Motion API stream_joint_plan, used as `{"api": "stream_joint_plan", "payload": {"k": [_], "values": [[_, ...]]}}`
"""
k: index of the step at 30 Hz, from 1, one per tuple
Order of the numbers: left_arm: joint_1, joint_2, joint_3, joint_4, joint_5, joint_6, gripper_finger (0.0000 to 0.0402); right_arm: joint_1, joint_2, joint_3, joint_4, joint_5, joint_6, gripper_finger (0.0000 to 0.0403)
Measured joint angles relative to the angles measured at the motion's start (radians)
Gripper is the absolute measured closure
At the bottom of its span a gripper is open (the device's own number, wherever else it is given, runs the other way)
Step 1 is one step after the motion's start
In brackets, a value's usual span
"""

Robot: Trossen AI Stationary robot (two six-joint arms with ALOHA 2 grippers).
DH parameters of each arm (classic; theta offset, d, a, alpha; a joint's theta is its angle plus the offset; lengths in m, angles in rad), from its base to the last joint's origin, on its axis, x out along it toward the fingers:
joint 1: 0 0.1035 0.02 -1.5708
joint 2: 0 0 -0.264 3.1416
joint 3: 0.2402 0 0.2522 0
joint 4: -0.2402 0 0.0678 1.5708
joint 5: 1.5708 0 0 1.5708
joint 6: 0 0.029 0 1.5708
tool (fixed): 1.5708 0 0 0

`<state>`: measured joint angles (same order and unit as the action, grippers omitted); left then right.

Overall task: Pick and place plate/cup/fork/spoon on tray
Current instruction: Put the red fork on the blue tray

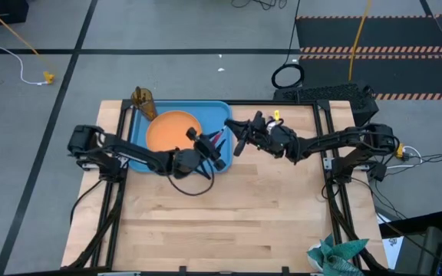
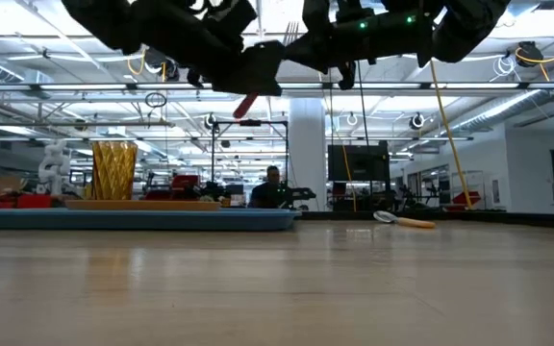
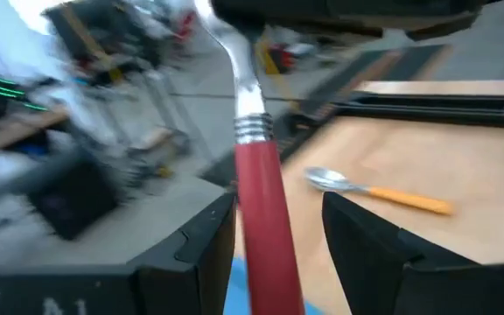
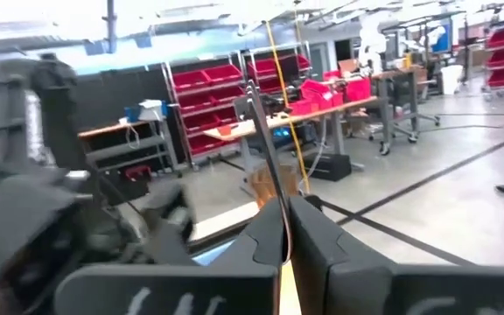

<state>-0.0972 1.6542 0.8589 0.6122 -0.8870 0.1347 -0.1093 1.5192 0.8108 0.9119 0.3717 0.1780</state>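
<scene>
Two dark robot arms met above the right edge of the light-blue tray (image 1: 140,126) on the wooden worktop (image 1: 229,215), seen from overhead. The left claw (image 1: 206,149) hung over the tray's right side, part open around the fork (image 3: 256,175), whose red handle ran between the claw's two dark fingers (image 3: 186,254) in the left wrist view, with the silver neck rising beyond them and the tines hidden behind a dark part above. In the level view across the worktop the red handle (image 2: 246,104) showed tilted under the raised left claw (image 2: 248,82), well clear of the surface. The orange plate (image 1: 171,129) lay flat on the tray, partly covered by the left arm from above. The amber cup (image 1: 143,98) stood at the tray's far left corner; in the level view it rose upright (image 2: 113,170) behind the tray's rim (image 2: 133,219). The spoon (image 2: 404,221), silver bowl and orange handle, lay on the bare wood apart from the tray, and showed in the left wrist view (image 3: 379,190) beyond the fork. The right claw (image 1: 240,138) hovered just right of the tray, near the left claw; its own wrist view showed the two fingers (image 4: 265,241) pressed together, clenched on the fork, seen edge-on. A crumpled green cloth (image 1: 336,253) lay at the worktop's near right corner.
</scene>
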Motion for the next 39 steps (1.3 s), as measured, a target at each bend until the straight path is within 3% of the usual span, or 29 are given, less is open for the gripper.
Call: {"api": "stream_joint_plan", "payload": {"k": [3, 6, 15, 21, 24, 33, 36, 39], "values": [[-0.024, 0.038, 0.000, 0.118, -0.111, 0.138, 0.0227, -0.001, 0.000, 0.000, -0.019, 0.020, -0.003, 0.0403], [-0.032, 0.050, 0.000, 0.176, -0.113, 0.225, 0.0230, 0.000, 0.000, 0.000, -0.028, 0.025, -0.007, 0.0403], [-0.022, 0.048, 0.000, 0.154, -0.109, 0.200, 0.0313, 0.007, 0.000, 0.000, -0.078, 0.023, 0.011, 0.0403], [-0.021, 0.048, 0.000, 0.146, -0.110, 0.161, 0.0334, 0.020, 0.000, 0.000, -0.093, 0.026, -0.005, 0.0403], [-0.021, 0.048, 0.000, 0.146, -0.105, 0.105, 0.0320, 0.029, 0.000, 0.000, -0.098, 0.025, -0.010, 0.0403], [-0.020, 0.048, 0.001, 0.056, -0.110, -0.044, 0.0209, 0.047, 0.001, 0.000, -0.102, 0.016, -0.033, 0.0403], [-0.018, 0.048, 0.001, 0.032, -0.110, -0.112, 0.0206, 0.047, 0.001, 0.000, -0.100, 0.016, -0.034, 0.0403], [-0.015, 0.050, 0.001, 0.018, -0.109, -0.121, 0.0229, 0.047, 0.001, 0.000, -0.100, 0.017, -0.036, 0.0403]]}}
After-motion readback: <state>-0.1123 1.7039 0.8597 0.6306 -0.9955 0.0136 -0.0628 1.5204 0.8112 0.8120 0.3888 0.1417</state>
